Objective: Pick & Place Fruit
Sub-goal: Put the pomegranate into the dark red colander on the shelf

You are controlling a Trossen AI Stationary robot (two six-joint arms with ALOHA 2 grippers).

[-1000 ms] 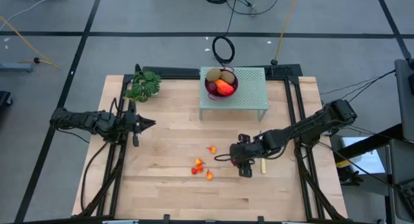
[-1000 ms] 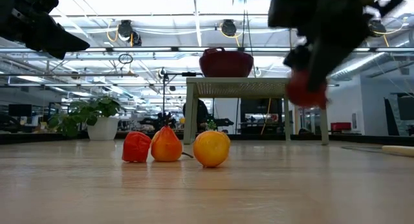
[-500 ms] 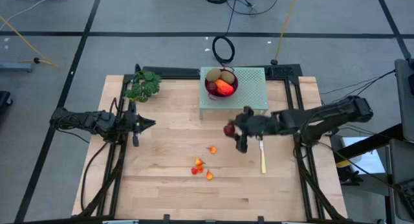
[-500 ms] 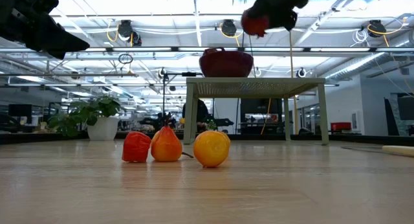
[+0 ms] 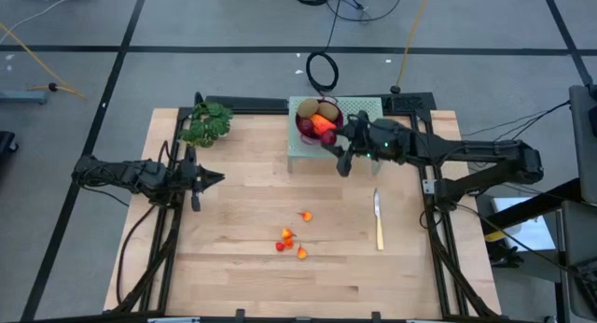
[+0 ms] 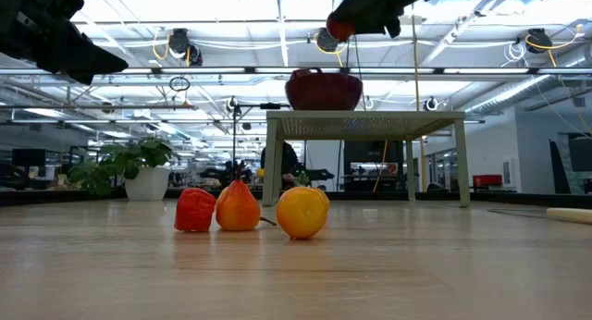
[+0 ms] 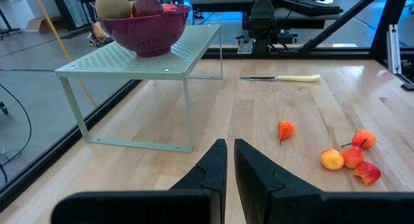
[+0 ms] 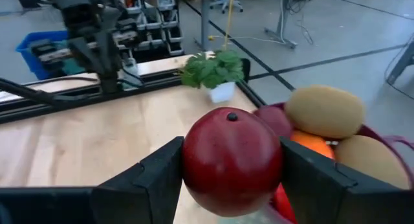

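My right gripper (image 5: 336, 142) is shut on a dark red round fruit (image 8: 231, 160) and hovers at the near rim of the magenta bowl (image 5: 304, 129). The bowl stands on a pale green perforated stand (image 5: 364, 127). In it lie two olive-brown kiwis (image 8: 323, 111), an elongated orange-red fruit (image 8: 309, 143) and another dark red fruit (image 8: 275, 118). Several tiny orange-red fruits (image 5: 284, 239) rest on the wooden table. My left gripper (image 5: 216, 178) is shut and waits near the table's left side, touching nothing. My right gripper pinches the dark red round fruit by its two opposite sides (image 8: 194, 166), one finger (image 8: 158, 172) on each flank. The fingers come nearly level from the table's right side. The fruit is lifted clear, high above the table (image 6: 340, 29), its stem dimple up.
A yellow-handled knife (image 5: 378, 222) lies on the table right of the small fruits. A green leafy bunch in a white pot (image 5: 207, 123) stands at the far left corner. Bare wood stretches between the stand and the small fruits (image 7: 332, 159).
My right gripper has risen from the table beside the knife and moved toward the far edge, up to the bowl on the stand. It has carried the dark red fruit, which is now lifted clear. The knife lies uncovered where the gripper was.
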